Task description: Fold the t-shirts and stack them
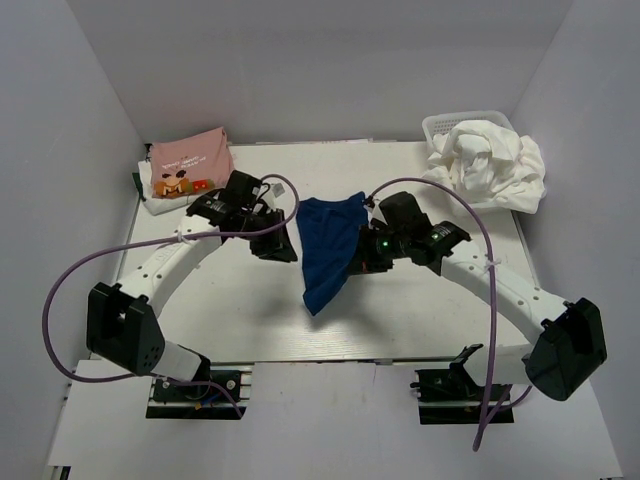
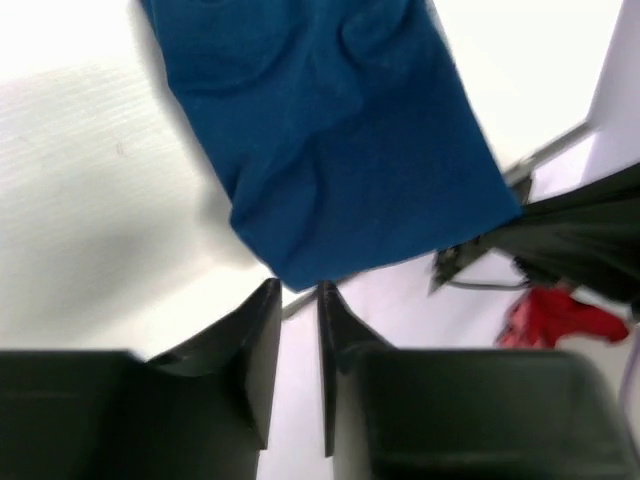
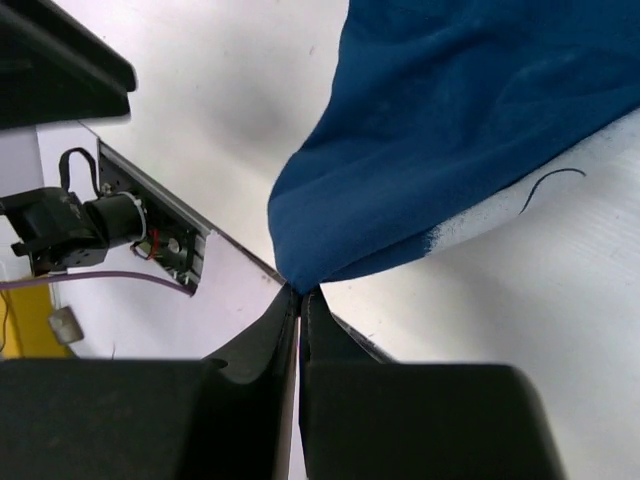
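Observation:
The navy blue t-shirt [image 1: 328, 245] hangs bunched over the middle of the table, between my two grippers. My right gripper [image 1: 362, 262] is shut on a corner of it, and in the right wrist view the cloth [image 3: 470, 130] is pinched at the tips of that gripper [image 3: 300, 292]. My left gripper [image 1: 288, 248] is at the shirt's left side. In the left wrist view the left gripper [image 2: 298, 292] has a narrow gap with nothing in it, and the shirt's edge [image 2: 330, 140] ends just beyond the tips.
A folded pink t-shirt [image 1: 188, 165] with a cartoon print lies on white cloth at the back left. A heap of white t-shirts [image 1: 490, 165] spills from the white mesh basket [image 1: 440, 125] at the back right. The walls stand close around the table [image 1: 420, 310].

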Robot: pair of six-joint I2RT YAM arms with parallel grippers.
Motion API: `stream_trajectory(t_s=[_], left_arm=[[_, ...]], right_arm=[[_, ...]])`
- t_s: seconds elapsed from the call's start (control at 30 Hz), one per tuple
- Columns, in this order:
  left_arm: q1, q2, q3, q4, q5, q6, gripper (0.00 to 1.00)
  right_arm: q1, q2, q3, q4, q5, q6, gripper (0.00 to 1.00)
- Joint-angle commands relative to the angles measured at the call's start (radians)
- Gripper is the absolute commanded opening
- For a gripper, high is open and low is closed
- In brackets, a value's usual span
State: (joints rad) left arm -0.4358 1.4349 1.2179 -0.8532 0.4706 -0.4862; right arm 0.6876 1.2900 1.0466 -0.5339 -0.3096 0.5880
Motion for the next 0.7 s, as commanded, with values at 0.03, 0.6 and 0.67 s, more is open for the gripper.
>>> stream_trajectory(t_s=[0.03,0.6,0.67], left_arm=[[-0.026,0.019,-0.052,-0.040,0.072,0.020,0.48],[-0.296,0.061,-0.357,0.265,0.109,-0.192,0.65],[-0.322,0.073,-0.382,0.292,0.076,-0.215,0.64]], right_arm=[[-0.003,0.018,0.006,-0.063,-0.037,0.016,0.00],[-0.003,-0.152,-0.480,-0.017,-0.092,0.095,0.00],[-0.002,-0.164,-0.500,-0.014,-0.094,0.090,0.00]])
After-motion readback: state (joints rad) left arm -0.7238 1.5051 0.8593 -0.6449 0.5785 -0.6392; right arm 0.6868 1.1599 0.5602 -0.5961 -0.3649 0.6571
